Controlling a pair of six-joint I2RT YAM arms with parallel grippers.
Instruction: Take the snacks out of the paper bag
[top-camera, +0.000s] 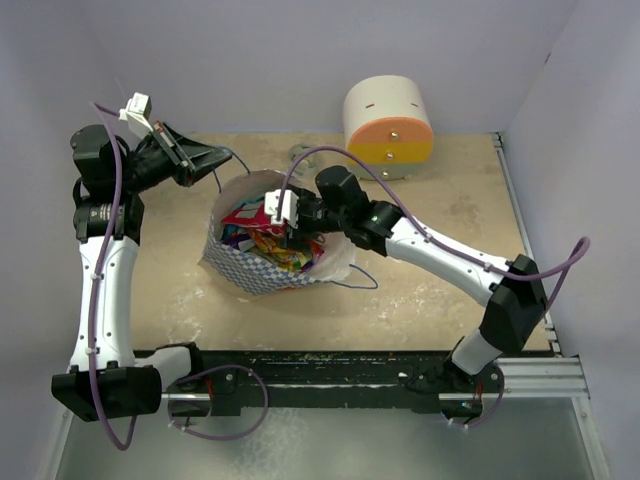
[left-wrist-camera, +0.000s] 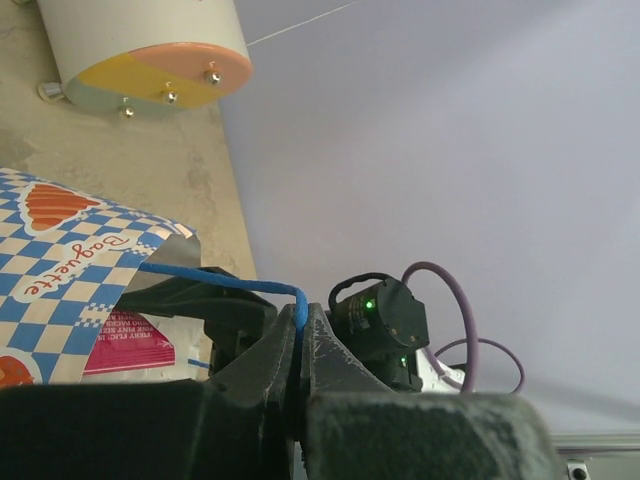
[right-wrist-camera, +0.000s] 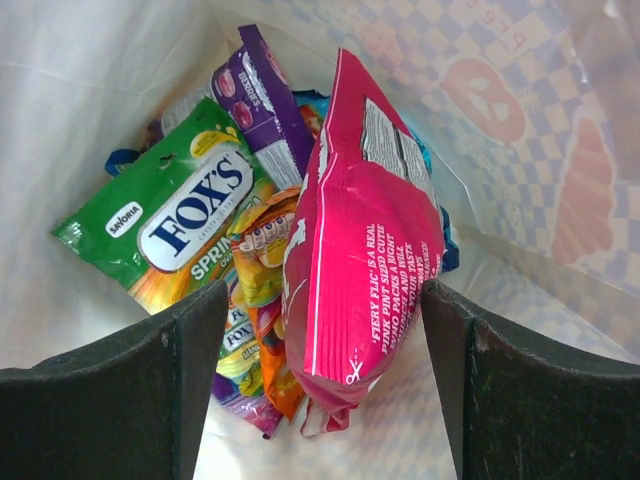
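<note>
A pink packet (right-wrist-camera: 365, 250) stands on edge between the right gripper's (right-wrist-camera: 322, 295) spread jaws, filling most of the gap. Left of it lie a green packet (right-wrist-camera: 170, 225) and a purple packet (right-wrist-camera: 262, 100). The paper bag (right-wrist-camera: 90, 90) walls flank both jaws.

Right gripper (top-camera: 290, 235) reaching into paper bag (top-camera: 245, 272); lower snacks (right-wrist-camera: 250, 330) buried under pink packet (right-wrist-camera: 365, 250).

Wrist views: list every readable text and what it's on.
"Baguette": red script on the outside of the bag.
"FOX'S": green packet; below it "SPRI", the rest hidden.
"'FIERY FLIC' IS A REAL": back of the pink packet; the lines under it are too small to read reliably.
Purple packet: print blurred, unreadable.
Small oval logo on the green packet: "SAVORIA".
</note>
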